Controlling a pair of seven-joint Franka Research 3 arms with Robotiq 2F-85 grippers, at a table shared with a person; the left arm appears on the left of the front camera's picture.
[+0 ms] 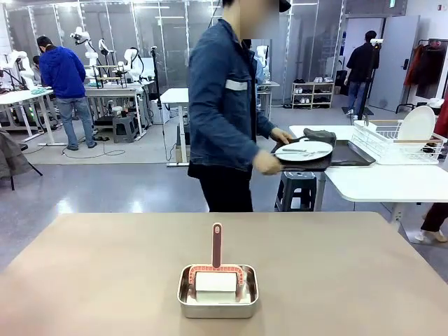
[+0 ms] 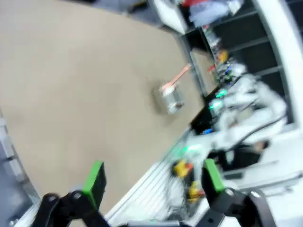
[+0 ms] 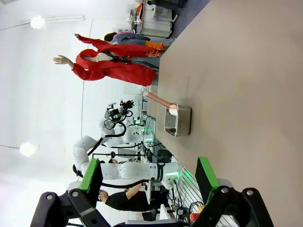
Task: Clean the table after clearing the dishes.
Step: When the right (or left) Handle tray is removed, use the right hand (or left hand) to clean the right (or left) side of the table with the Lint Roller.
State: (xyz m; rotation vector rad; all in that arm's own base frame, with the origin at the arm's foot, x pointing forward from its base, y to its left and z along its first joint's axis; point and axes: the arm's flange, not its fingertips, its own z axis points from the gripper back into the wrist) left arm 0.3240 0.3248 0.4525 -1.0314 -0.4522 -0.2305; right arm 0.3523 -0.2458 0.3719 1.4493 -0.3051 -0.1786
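The tan table (image 1: 98,266) carries a small steel pan (image 1: 218,290) near its front middle, and a white pad with a red handle (image 1: 216,245) rests in it. Beyond the far edge a person (image 1: 224,105) in a denim jacket holds a dark tray with a white plate (image 1: 303,150) and cutlery over a white side table (image 1: 378,183). My left gripper (image 2: 154,182) stands open, high above the table (image 2: 71,71), with the pan (image 2: 171,98) far off. My right gripper (image 3: 149,177) is open too, well away from the pan (image 3: 179,121) on the table (image 3: 246,71).
On the white side table stand a wire dish rack (image 1: 392,143) holding a white plate (image 1: 417,124) and a second dark tray (image 1: 352,155). A dark stool (image 1: 299,189) sits under it. Other people work at benches farther back.
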